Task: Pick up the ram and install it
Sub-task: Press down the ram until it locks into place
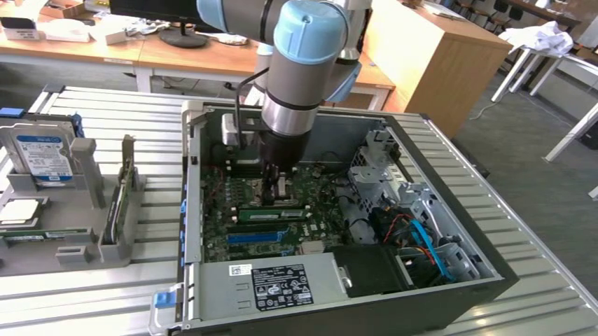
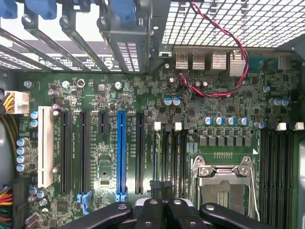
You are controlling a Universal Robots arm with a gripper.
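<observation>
1. Arm [image 1: 299, 63] reaching down into the open computer case [image 1: 192, 210], which lies on the slatted metal tabletop [image 1: 94, 294].
2. Claw [image 1: 277, 190] clenched, black fingertips pressed together just over the motherboard [image 1: 323, 231]; nothing is pinched between them.
3. Seen from the wrist, claw [image 2: 162, 188] poised above the narrow black memory slots [image 2: 175, 157], between the blue slot [image 2: 121, 152] and the metal-framed processor socket [image 2: 224, 186].
4. Ram [image 1: 271, 213] on the motherboard, just in front of the claw in the exterior view: a green stick with black chips, lying along the slot rows, parallel to the blue slot [image 1: 254, 238]. Cannot tell whether fully seated.
5. Twisted red and black wire [image 2: 228, 43] looping across the board near the rear ports.
6. Grey power supply [image 1: 280, 287] with a white label at the near end of the case.
7. On the exterior view's left, a blue-labelled hard drive [image 1: 42, 157] standing in a grey holder [image 1: 84, 238], well apart from the case.
</observation>
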